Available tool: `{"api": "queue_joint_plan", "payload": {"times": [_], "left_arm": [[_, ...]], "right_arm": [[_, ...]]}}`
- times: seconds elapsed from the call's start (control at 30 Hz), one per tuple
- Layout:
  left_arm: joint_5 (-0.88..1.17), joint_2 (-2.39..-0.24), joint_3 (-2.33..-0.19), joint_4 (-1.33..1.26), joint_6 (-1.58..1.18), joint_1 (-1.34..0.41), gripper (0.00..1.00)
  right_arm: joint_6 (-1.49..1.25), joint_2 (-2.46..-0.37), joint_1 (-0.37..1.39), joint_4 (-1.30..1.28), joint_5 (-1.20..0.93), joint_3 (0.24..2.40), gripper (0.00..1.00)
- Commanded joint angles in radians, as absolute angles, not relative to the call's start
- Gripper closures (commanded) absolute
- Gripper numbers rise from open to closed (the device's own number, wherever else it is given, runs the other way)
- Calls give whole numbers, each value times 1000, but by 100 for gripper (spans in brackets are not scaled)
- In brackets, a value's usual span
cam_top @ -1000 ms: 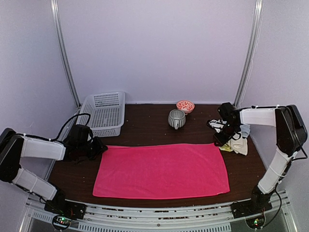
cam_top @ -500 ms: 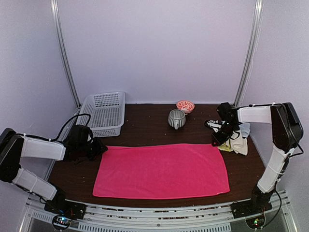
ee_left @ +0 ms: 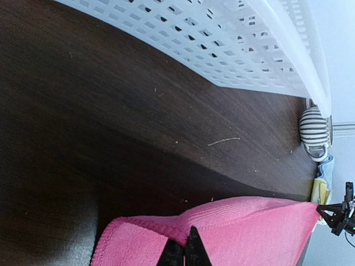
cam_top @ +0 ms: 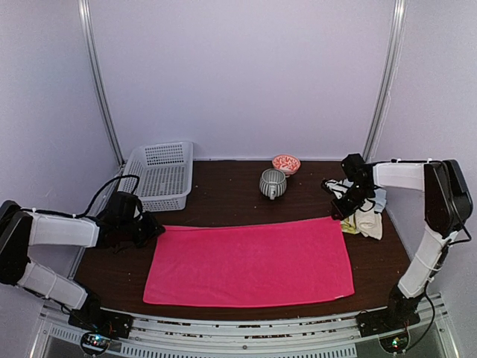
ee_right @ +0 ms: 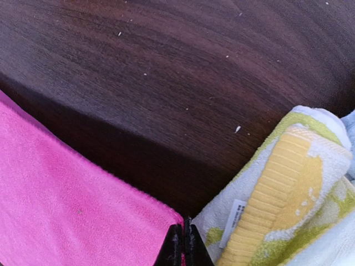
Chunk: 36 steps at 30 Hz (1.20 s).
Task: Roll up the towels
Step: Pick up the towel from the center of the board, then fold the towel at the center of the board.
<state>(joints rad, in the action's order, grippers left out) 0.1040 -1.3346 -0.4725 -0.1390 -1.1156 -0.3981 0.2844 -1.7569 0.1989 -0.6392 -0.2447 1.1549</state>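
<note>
on the dark worktop (cam_top: 231,195) the pink towel (cam_top: 250,261) lay flat near the front, its far corners pinched in the closed left hand (ee_left: 185,250) and right hand (ee_right: 183,239), whose thin hold at the very tip seemed likely to slip or snag the yellow towel (ee_right: 288,188) just beside it.

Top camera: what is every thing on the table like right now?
pink towel: spread flat, not rolled, far corners pinched.
left gripper: shut on the pink towel's far left corner.
right gripper: shut on its far right corner.
other towels: bunched in a heap at the right.
basket: upright.
striped cup: upright.
small bowl: upright.
</note>
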Motion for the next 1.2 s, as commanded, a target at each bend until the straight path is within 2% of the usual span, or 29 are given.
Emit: {"api": "queue_joint_plan", "payload": {"times": [0.0, 0.53, 0.97, 1.17], "left_arm": [[85, -1296, -542, -84, -1068, -387, 100], [156, -1262, -622, 13, -1011, -324, 100], [264, -1287, -673, 133, -979, -323, 100], [274, -1339, -638, 75, -997, -324, 100]], "right_arm": [[323, -1705, 136, -629, -347, 1197, 100], [612, -1688, 18, -703, -747, 1199, 100], [667, -1573, 19, -698, -776, 1091, 100], [654, -1596, 18, -687, -771, 1090, 100]]}}
